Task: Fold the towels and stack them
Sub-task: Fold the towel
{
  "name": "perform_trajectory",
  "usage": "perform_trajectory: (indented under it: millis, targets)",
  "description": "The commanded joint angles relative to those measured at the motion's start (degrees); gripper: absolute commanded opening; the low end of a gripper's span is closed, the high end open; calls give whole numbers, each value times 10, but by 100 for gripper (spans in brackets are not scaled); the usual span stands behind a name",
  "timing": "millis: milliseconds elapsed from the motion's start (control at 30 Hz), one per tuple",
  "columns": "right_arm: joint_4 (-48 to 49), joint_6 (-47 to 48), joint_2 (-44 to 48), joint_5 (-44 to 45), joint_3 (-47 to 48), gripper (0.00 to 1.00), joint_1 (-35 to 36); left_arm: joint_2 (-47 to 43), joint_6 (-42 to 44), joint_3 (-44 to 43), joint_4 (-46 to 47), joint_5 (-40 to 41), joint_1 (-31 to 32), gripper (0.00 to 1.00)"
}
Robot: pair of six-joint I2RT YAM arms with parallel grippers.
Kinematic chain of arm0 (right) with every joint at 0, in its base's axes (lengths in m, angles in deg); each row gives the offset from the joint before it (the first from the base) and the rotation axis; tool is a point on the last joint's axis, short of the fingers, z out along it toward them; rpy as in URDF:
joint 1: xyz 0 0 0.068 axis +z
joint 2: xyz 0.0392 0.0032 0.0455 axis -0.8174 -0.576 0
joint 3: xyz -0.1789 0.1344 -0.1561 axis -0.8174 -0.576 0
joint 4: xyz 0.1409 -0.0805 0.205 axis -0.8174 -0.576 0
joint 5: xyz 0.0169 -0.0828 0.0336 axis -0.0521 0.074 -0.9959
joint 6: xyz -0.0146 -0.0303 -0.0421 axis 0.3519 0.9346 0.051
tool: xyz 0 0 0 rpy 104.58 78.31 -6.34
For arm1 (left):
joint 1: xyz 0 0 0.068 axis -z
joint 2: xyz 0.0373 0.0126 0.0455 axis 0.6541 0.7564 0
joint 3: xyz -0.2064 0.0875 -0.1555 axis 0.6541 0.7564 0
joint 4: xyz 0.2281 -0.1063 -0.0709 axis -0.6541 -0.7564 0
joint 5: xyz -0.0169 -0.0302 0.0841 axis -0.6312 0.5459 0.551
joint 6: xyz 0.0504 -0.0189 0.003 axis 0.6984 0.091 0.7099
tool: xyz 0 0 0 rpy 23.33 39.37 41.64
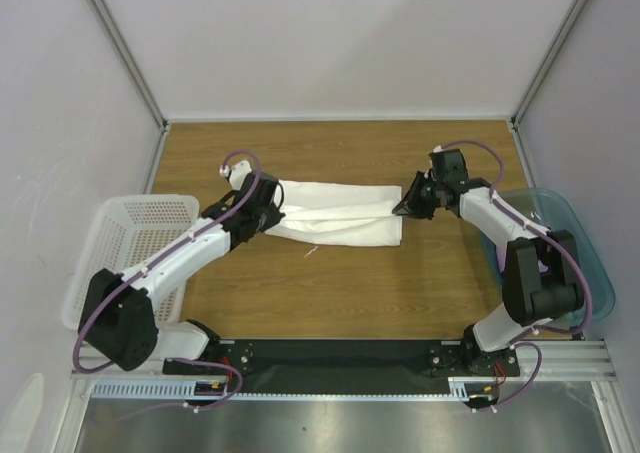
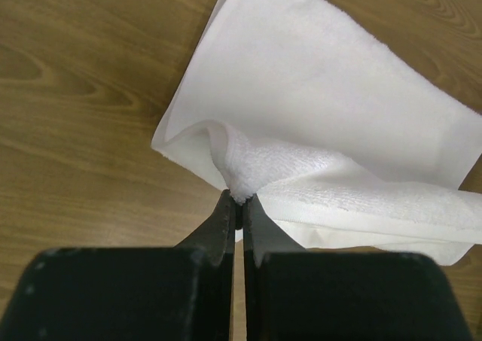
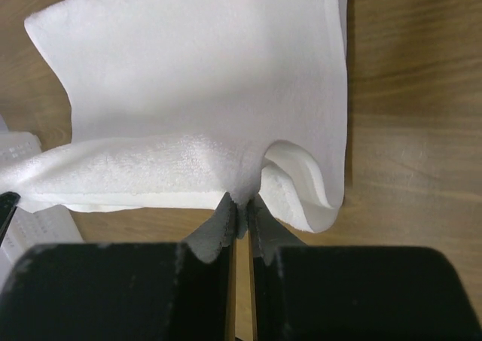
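The white towel [image 1: 335,218] lay in a long folded strip across the middle of the worktop [image 1: 350,293]. The left fingers [image 2: 217,232] were closed on a pinch of its left end. The right fingers [image 3: 218,232] were closed on its right end.
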Motion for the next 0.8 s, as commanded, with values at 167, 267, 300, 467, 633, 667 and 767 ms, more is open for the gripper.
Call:
perform_trajectory:
  millis: [167, 267, 300, 467, 633, 667, 767]
  targets:
    - [34, 27, -69, -24, 74, 0, -24, 68, 55, -72, 49, -16, -45, 0]
    - [38, 29, -88, -30, 87, 0, -30, 98, 59, -86, 57, -21, -50, 0]
    - [40, 28, -100, -31, 88, 0, -32, 113, 60, -89, 58, -23, -51, 0]
    - [45, 29, -124, -36, 96, 0, -39, 148, 59, -102, 70, -33, -60, 0]
    - [57, 29, -138, -36, 97, 0, -49, 177, 73, -129, 79, -28, -70, 0]
    - [59, 29, -141, -41, 101, 0, -52, 186, 76, -133, 79, -28, -71, 0]
    - [57, 30, -147, -50, 113, 0, -55, 200, 79, -150, 77, -31, -75, 1]
